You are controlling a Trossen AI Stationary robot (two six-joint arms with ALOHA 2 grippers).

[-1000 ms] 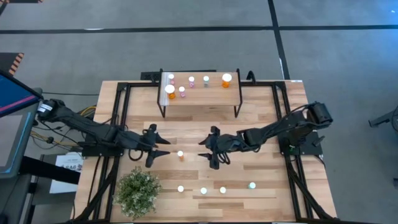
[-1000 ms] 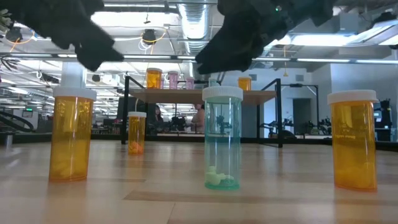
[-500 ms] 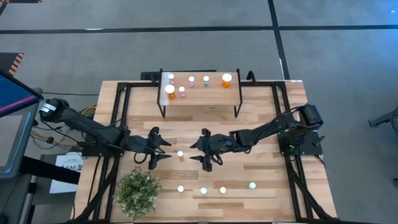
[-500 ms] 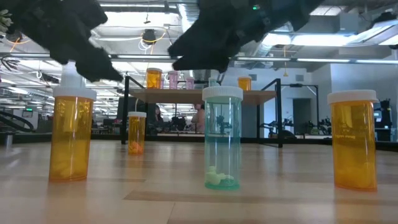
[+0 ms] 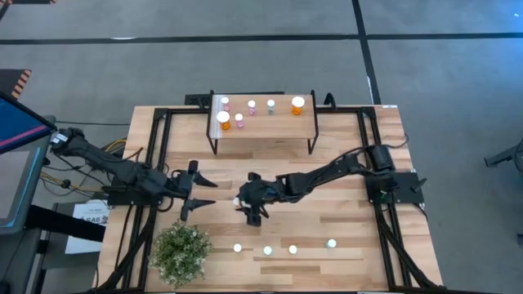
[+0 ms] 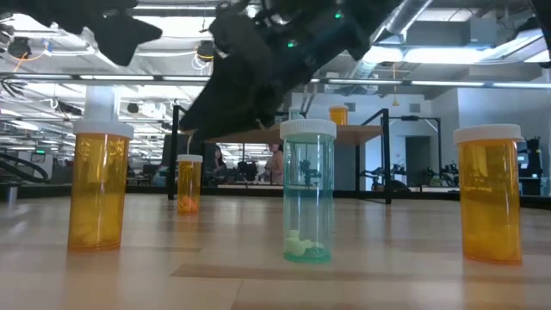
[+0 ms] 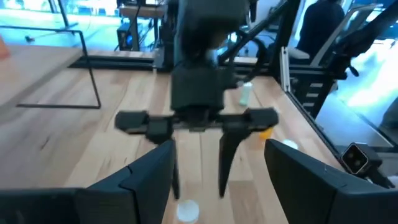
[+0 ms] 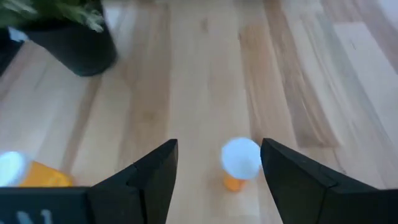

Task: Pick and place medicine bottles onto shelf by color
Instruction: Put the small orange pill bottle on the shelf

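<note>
A small orange medicine bottle (image 8: 239, 163) with a white cap stands upright on the table's middle (image 5: 238, 202). My right gripper (image 8: 219, 149) is open, and its two fingers are close above this bottle without touching it. My left gripper (image 5: 203, 192) is open a short way to the bottle's left and holds nothing. The shelf (image 5: 263, 124) stands at the table's far edge and bears several orange, pink and teal bottles. Several more bottles (image 5: 267, 251) stand in a row near the front edge.
A green potted plant (image 5: 180, 251) stands at the front left, close to the row of bottles. In the low view, two orange bottles (image 6: 99, 185) (image 6: 489, 194) and a teal one (image 6: 308, 202) stand close to the camera. Black frame rails (image 5: 159, 155) run along both table sides.
My right gripper has reached toward the table's left edge and sunk a little. Its open fingers have come close above the orange bottle in the table's middle. My left gripper has drawn back a little toward the left edge. The bottle has kept its place.
</note>
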